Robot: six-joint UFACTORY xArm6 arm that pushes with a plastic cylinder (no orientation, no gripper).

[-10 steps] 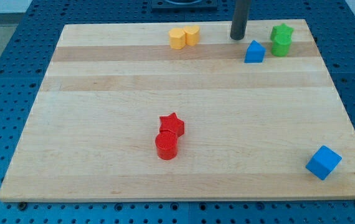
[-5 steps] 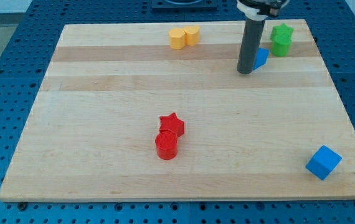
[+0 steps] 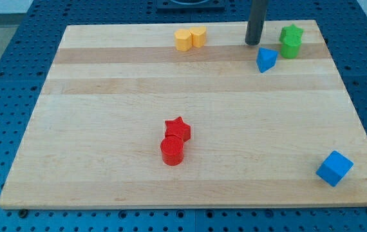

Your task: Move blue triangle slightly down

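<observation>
Blue triangle [image 3: 266,59] is my target; it lies near the board's top edge, toward the top right corner, sitting close beside the green blocks.

Near to far:

- Blue cube [image 3: 334,168] at the bottom right corner, close to the edge. Well apart from the work, no concern.
- Red cylinder [image 3: 172,151] and red star [image 3: 178,129], touching, a little below the board's middle. Also well clear of my line.
- Blue triangle: one point seems turned down and toward the view's left. Bare wood below it, so a short downward slide looks unobstructed.
- Green blocks [image 3: 291,40], two stacked-looking pieces just beside the triangle on its right, nearer the top right corner. A skewed push could send the triangle into them.
- Yellow pair [image 3: 190,37], touching, at the top edge near its middle.
- My tip [image 3: 254,42] rests above the triangle and slightly to its left, near but with a gap. That side suits a downward push.

No fingers here, only a plain rod, so nothing spreads or pinches.

Judgement: contact slightly off-centre may spin the triangle instead of sliding it.
</observation>
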